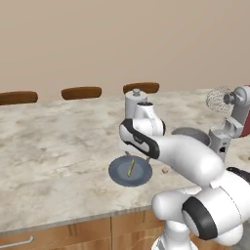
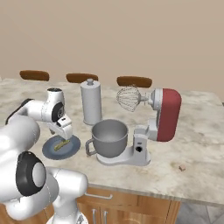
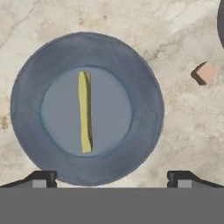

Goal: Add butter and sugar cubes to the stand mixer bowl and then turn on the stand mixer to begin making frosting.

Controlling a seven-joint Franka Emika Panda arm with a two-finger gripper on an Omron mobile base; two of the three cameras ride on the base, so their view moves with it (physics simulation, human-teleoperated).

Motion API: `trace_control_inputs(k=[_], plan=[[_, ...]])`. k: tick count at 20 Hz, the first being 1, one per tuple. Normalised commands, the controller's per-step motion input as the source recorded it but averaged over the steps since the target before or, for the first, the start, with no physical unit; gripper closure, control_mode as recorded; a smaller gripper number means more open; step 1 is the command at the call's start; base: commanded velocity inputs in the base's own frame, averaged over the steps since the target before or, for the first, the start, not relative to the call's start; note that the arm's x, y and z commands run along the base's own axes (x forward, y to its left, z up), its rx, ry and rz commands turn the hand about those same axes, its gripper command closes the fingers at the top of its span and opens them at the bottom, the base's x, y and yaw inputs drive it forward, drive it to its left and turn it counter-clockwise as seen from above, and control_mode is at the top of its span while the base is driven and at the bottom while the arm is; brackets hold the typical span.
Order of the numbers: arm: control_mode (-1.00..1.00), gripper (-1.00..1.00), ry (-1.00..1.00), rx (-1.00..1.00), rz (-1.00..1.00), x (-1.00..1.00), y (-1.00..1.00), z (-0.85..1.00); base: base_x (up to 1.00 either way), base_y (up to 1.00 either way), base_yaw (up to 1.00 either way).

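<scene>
The butter (image 3: 84,112) is a thin yellow stick lying in the middle of a round blue-grey plate (image 3: 131,57); it also shows on the plate (image 1: 117,175) as butter (image 1: 131,167). My gripper (image 3: 111,177) hangs straight above the plate, open, with nothing between its fingertips (image 3: 43,177), seen from the side as gripper (image 2: 65,134). A sugar cube (image 3: 204,72) sits on the counter just beside the plate, also visible as sugar cube (image 1: 165,171). The stand mixer bowl (image 2: 109,136) rests on the stand mixer (image 2: 166,113), whose red head is tilted up with the whisk raised.
A tall grey canister (image 2: 91,103) stands behind the plate and bowl. Another small tan cube (image 2: 182,167) lies right of the mixer base. Brown chair backs (image 1: 81,92) line the far side of the marble counter (image 1: 53,146). Wooden cabinet fronts run below its near edge.
</scene>
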Motion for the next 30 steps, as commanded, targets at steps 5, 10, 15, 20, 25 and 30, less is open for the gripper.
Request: trace_control_inputs(k=[5, 10, 15, 20, 25, 30], plan=[[-1.00, -1.00, 0.05, 0.00, -0.02, 0.41, 0.00, -0.23, 0.00, 0.00, 0.00], [-1.00, -1.00, 0.03, -0.01, 0.00, 0.32, 0.00, -0.28, 0.00, 0.00, 0.00], [-1.00, -1.00, 0.00, -0.03, -0.01, 0.05, 0.09, -0.24, 0.00, 0.00, 0.00], [-1.00, -1.00, 0.00, -0.05, -0.04, 0.00, 0.11, -0.22, 0.00, 0.00, 0.00], [-1.00, -1.00, 0.00, -0.01, -0.05, 0.00, 0.01, -0.23, 0.00, 0.00, 0.00], [-1.00, -1.00, 0.00, 0.00, -0.05, -0.01, 0.00, -0.20, 0.00, 0.00, 0.00]])
